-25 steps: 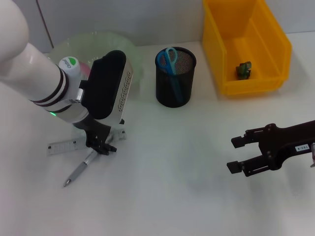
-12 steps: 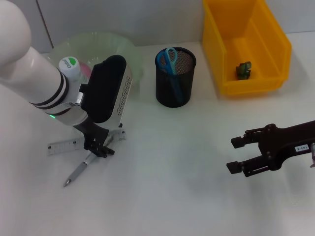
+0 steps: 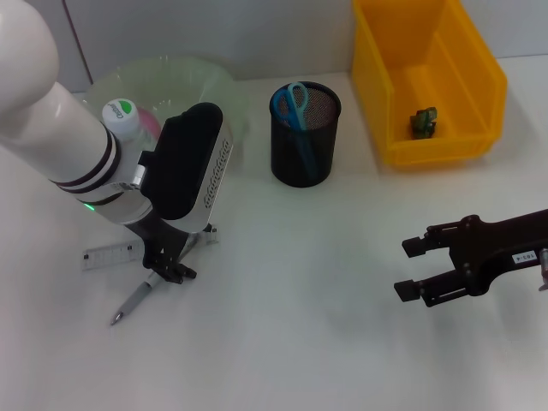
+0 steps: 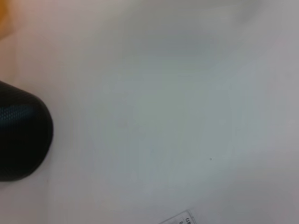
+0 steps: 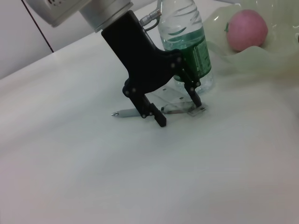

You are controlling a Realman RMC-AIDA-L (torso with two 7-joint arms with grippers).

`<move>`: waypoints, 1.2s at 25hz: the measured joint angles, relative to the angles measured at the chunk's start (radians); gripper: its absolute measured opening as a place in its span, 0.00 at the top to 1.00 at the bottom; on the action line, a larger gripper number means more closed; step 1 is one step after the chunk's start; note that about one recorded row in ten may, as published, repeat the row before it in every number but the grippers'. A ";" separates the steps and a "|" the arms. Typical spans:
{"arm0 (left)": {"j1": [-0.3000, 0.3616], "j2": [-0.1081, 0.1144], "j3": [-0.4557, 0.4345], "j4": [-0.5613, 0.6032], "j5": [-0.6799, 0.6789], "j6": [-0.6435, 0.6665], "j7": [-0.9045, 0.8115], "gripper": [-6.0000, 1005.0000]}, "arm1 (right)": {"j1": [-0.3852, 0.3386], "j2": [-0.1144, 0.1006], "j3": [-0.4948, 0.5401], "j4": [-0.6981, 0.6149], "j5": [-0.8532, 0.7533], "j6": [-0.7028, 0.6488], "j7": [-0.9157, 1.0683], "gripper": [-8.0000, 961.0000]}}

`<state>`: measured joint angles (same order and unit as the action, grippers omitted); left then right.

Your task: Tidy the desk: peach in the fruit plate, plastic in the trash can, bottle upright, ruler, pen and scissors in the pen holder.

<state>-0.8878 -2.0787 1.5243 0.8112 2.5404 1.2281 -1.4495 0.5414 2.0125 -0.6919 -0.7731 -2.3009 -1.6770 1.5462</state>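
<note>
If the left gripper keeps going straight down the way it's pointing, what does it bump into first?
Probably the pen. The left gripper points down at the table with its fingers open on either side of it, beside the ruler. Depth is hard to judge, so a fingertip might touch the table first.

Your left arm reaches in from the left, wrist angled steeply down, and the left gripper (image 3: 175,257) has its fingers spread wide just above the desk. Your right gripper (image 3: 415,268) hangs at the near right, fingers parted, pointing left.
</note>
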 joint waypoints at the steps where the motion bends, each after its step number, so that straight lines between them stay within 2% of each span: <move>1: 0.000 0.000 0.000 0.000 0.000 0.000 0.000 0.29 | 0.000 0.000 0.000 0.000 0.000 0.000 0.000 0.15; 5: 0.010 0.000 0.000 0.015 -0.001 -0.054 -0.006 0.29 | 0.000 0.000 0.000 0.000 0.000 0.001 0.000 0.15; 14: -0.002 0.000 0.009 -0.017 0.004 -0.086 -0.008 0.29 | 0.005 0.000 0.000 0.000 0.000 0.001 0.000 0.15; 24: -0.008 0.000 0.041 -0.024 0.014 -0.074 -0.023 0.29 | 0.011 0.000 0.000 0.008 -0.002 0.000 0.000 0.15; 30: -0.001 0.001 0.045 0.010 0.022 0.006 -0.033 0.29 | 0.012 0.000 0.000 0.010 -0.011 0.001 0.000 0.15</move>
<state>-0.8891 -2.0774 1.5695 0.8217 2.5621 1.2337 -1.4826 0.5538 2.0126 -0.6918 -0.7635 -2.3117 -1.6758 1.5463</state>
